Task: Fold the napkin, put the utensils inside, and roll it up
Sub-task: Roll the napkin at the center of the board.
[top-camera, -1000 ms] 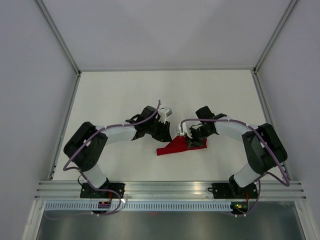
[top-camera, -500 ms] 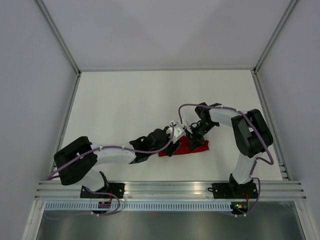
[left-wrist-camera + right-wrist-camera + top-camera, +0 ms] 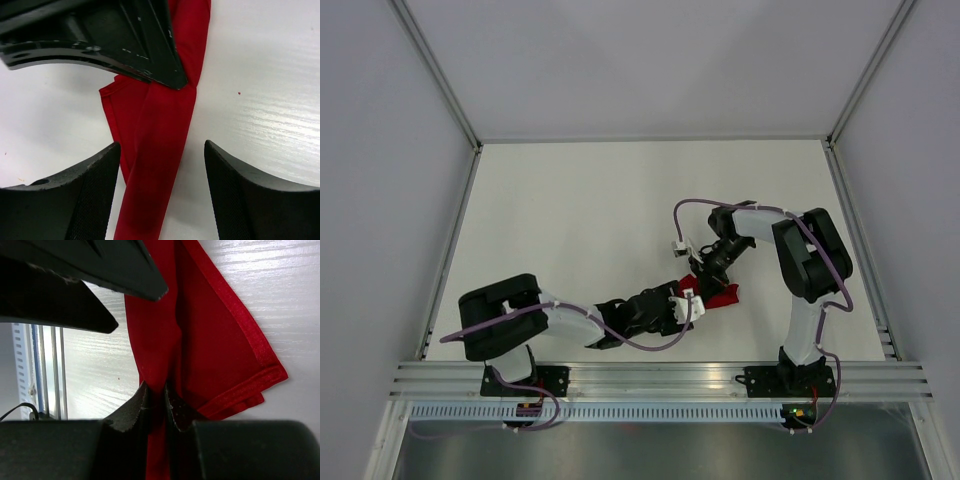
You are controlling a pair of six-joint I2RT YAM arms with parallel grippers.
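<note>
Two robot arms met over the napkin [image 3: 722,294], which lay gathered into a narrow red band on the white table [image 3: 570,210], right of centre and toward the near edge. The right gripper [image 3: 156,392] was clenched on a fold of the cloth, its two fingertips [image 3: 131,412] pressed together with only the thin red fabric between them. A hemmed corner fanned out flat on the table to one side. The left gripper [image 3: 162,150], reaching across from the left, was spread wide and grasped nothing. Its fingers [image 3: 85,190] stood either side of the band, apart from the cloth, with the right gripper's dark body just beyond. No utensils showed in any view, and it could not be told whether they lay inside the cloth. By the look of the band, the work appeared to be in the folding or rolling stage, with one end pinned by the right arm and the left arm lined up over the strip. The next move seemed to call for the left gripper to come down and close squarely on the band without dragging it from the right arm's pinch, since the thin, soft cloth would likely slip or unfold if pulled unevenly.
</note>
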